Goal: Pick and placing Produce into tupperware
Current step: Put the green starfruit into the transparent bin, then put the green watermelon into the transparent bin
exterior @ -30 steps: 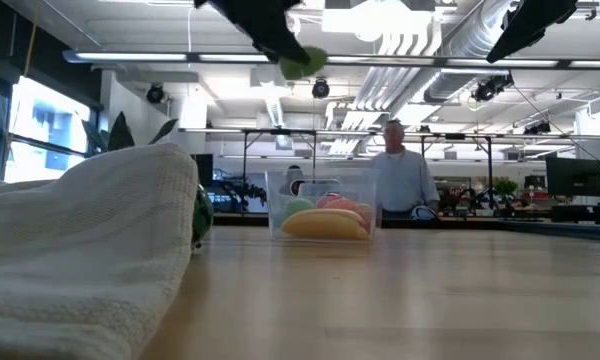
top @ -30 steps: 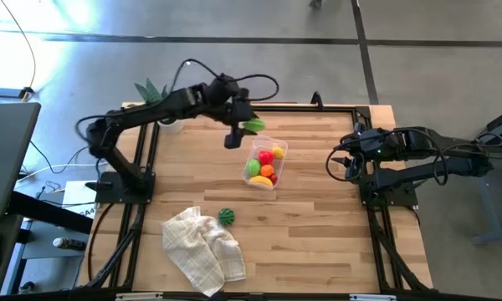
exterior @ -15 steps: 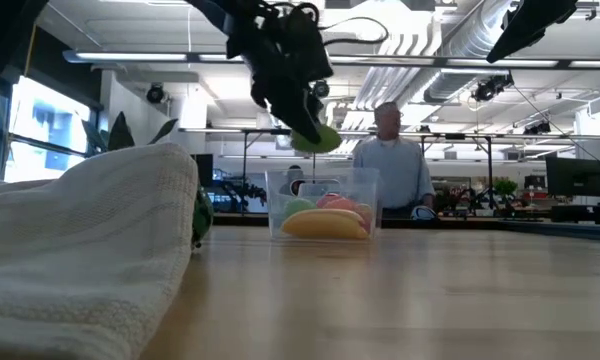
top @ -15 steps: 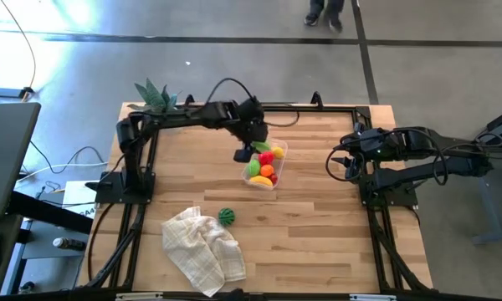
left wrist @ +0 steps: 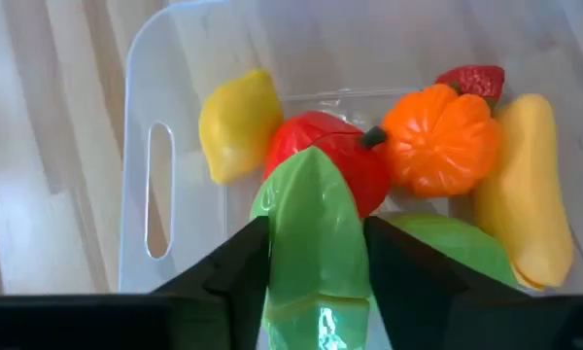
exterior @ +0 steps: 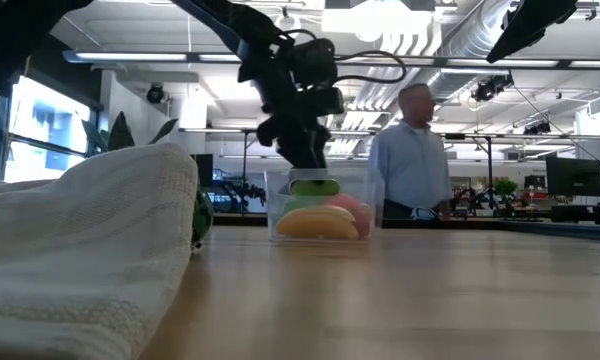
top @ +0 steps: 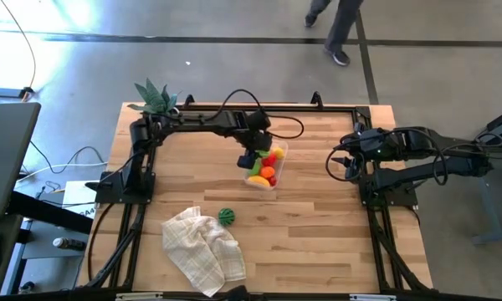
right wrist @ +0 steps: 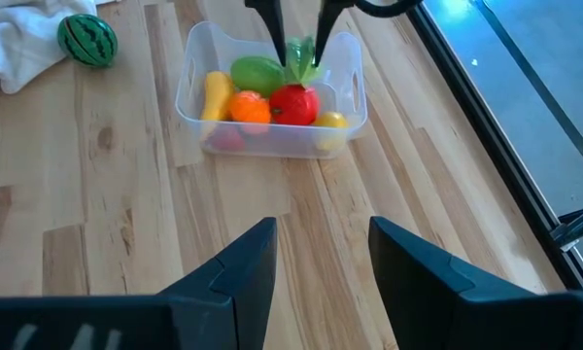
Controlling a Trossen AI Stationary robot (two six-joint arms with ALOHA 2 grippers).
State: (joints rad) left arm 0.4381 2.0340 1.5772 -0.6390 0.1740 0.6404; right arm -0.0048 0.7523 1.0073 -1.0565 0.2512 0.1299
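Observation:
The clear tupperware (top: pixel 275 174) stands mid-table and holds a yellow fruit (left wrist: pixel 235 124), a red one (left wrist: pixel 342 160), an orange ball (left wrist: pixel 437 141), a banana (left wrist: pixel 525 185) and a green fruit (left wrist: pixel 462 248). My left gripper (left wrist: pixel 316 238) reaches down into the tub, shut on a light green piece (left wrist: pixel 311 224). A striped melon (top: pixel 226 216) lies on the wood beside a white checked cloth (top: pixel 202 249). My right gripper (top: pixel 339 163) waits open at the table's right, holding nothing. My left gripper pinches the light green piece by its two opposite sides (left wrist: pixel 277 255) between its two fingers. It slants down from the table's far left. The piece points down past the fingertips, its free end (left wrist: pixel 311 165) just over the red fruit. Whether they touch, I cannot tell.
A spiky green plant (top: pixel 155 94) stands at the far left corner. A black frame (top: pixel 351 110) runs along the table's edges. Bare wood lies between the tub and my right gripper. A person (exterior: pixel 410 150) walks in the room behind.
My left gripper has come down with the green piece, moving toward the table's right and near side and tipping more steeply downward. The piece has gone from high above the table into the tub's mouth. The person behind has walked to the right.

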